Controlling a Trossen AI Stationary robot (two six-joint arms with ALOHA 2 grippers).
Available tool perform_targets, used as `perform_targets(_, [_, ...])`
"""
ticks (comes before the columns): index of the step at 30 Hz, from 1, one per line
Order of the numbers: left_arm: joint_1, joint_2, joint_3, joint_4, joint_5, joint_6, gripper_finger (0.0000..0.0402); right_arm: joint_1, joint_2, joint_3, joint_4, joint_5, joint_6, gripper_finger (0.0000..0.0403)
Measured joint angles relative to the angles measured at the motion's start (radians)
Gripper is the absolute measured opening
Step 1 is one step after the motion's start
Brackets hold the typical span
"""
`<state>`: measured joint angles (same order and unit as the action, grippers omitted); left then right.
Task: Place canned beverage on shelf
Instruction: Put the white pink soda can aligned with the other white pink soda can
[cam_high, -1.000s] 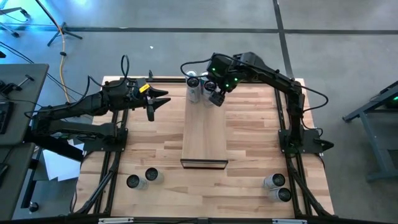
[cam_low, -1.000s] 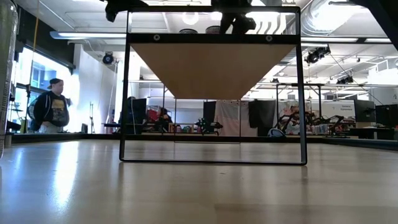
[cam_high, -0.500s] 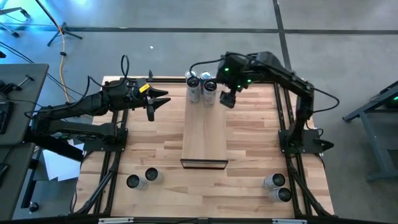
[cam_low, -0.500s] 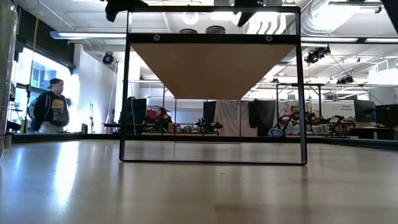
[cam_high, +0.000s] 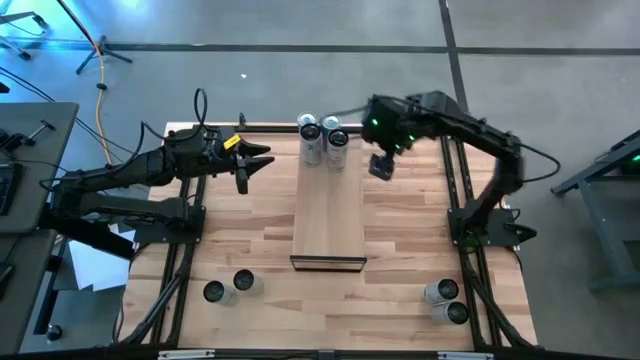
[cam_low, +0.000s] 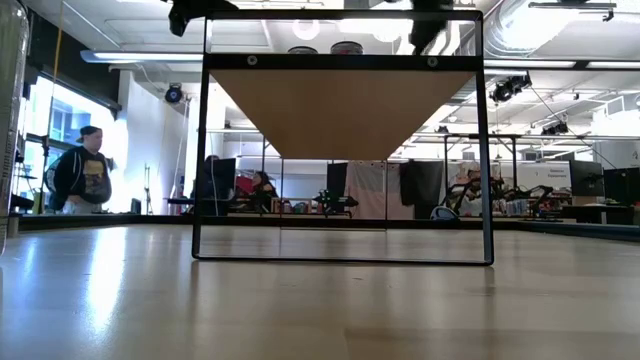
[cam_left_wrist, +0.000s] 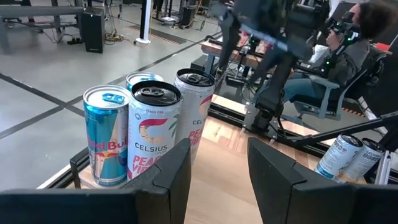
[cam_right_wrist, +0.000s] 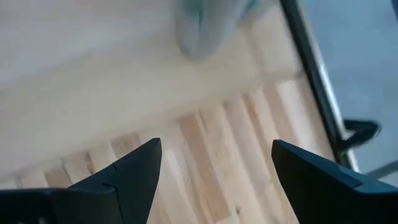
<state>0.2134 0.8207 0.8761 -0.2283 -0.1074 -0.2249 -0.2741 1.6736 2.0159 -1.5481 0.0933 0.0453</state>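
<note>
Cans (cam_high: 322, 140) stand clustered at the far end of the shelf (cam_high: 328, 215), while the right pincer (cam_high: 381, 167) hangs just beside it over the surface (cam_high: 400, 250), fingers wide and empty, and the left pincer (cam_high: 250, 165) waits open to the shelf's other side.

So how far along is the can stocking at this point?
Done: four cans stand on the far end of the shelf. In hand: nothing; the right gripper is open and empty beside the shelf, the left gripper open, waiting. Left: two cans near the front left and two near the front right.
</note>
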Motion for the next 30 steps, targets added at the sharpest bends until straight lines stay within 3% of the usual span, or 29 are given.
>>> perform_targets(7, [0.0,0.0,0.0,0.001,0.0,-0.001,0.0131,0.0,-0.373,-0.567,0.375,-0.093,0.127,0.0291])
perform_targets(10, [0.0,0.0,0.0,0.001,0.0,-0.001,0.0131,0.0,-0.49,-0.737,0.619,-0.183,0.195,0.0291])
perform_targets(13, [0.0,0.0,0.0,0.001,0.0,-0.001,0.0131,0.0,-0.541,-0.851,0.844,-0.226,0.159,0.0291])
perform_targets(21, [0.0,0.0,0.0,0.001,0.0,-0.003,0.0131,-0.008,-0.436,-0.881,1.049,-0.153,-0.157,0.0291])
perform_targets(25, [0.0,0.0,0.0,0.001,0.0,-0.01,0.0131,-0.036,-0.389,-0.859,1.046,-0.095,-0.224,0.0291])
perform_targets(30, [0.0,0.0,0.0,0.002,0.0,-0.01,0.0131,-0.093,-0.378,-0.851,1.065,-0.157,-0.228,0.0291])
